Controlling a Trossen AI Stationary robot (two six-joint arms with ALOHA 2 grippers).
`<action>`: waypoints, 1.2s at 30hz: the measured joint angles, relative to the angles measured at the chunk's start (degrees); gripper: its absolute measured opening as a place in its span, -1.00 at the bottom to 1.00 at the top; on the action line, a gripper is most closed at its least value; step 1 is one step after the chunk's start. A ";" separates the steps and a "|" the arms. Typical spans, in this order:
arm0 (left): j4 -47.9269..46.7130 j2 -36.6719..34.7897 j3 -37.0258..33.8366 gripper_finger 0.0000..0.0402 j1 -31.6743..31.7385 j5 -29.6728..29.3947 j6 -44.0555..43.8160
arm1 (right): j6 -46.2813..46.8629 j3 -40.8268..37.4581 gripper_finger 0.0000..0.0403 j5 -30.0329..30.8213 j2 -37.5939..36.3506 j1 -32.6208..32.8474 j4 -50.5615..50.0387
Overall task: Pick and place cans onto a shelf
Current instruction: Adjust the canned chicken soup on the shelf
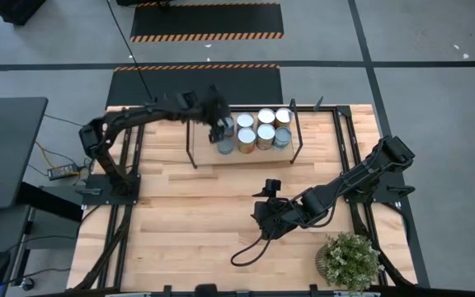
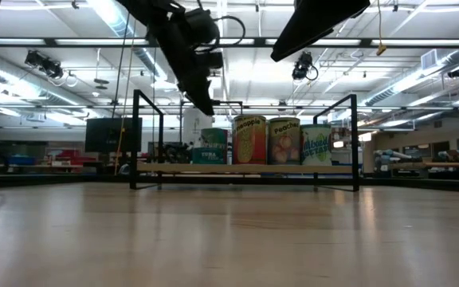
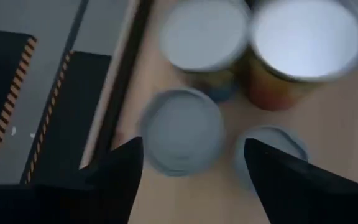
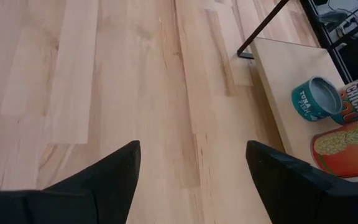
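Several cans (image 1: 265,132) stand upright in two rows on the shelf (image 1: 204,142), a light board in a black rod frame at the table's far middle; they also show in the low view (image 2: 249,139). My left gripper (image 1: 219,129) hangs open above the shelf's left end. In the left wrist view its fingers (image 3: 123,168) stand on either side of and above a blue-grey-topped can (image 3: 182,127), touching nothing. My right gripper (image 1: 264,216) is open and empty over bare tabletop, nearer than the shelf; its wrist view (image 4: 191,174) shows the shelf corner (image 4: 284,81).
A bushy green potted plant (image 1: 350,260) stands at the table's near right corner. A black cable (image 1: 250,252) loops in the air near my right gripper. The shelf's black uprights (image 2: 138,139) rise at its corners. Bare tabletop lies to the near left.
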 joint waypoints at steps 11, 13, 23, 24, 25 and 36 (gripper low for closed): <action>-1.24 4.44 9.80 0.07 7.77 2.06 -11.38 | -0.99 0.00 0.49 -0.07 0.00 -0.78 0.37; -2.59 6.56 11.23 0.00 8.44 2.07 -14.02 | -0.98 0.00 0.49 -0.08 0.00 -0.79 0.53; -10.93 19.03 23.87 -0.30 9.86 0.10 -17.88 | -0.82 0.00 0.49 -0.13 0.00 -0.79 0.58; -12.54 20.10 25.62 -0.31 10.18 0.07 -17.90 | -0.80 0.00 0.49 -0.13 0.00 -0.79 0.64; -13.84 21.00 27.17 -0.33 10.55 0.10 -17.91 | -0.79 0.00 0.49 -0.13 0.00 -0.79 0.70; -19.66 25.20 30.16 -0.39 11.41 1.75 -16.82 | -0.98 0.00 0.49 -0.12 0.00 -0.79 1.16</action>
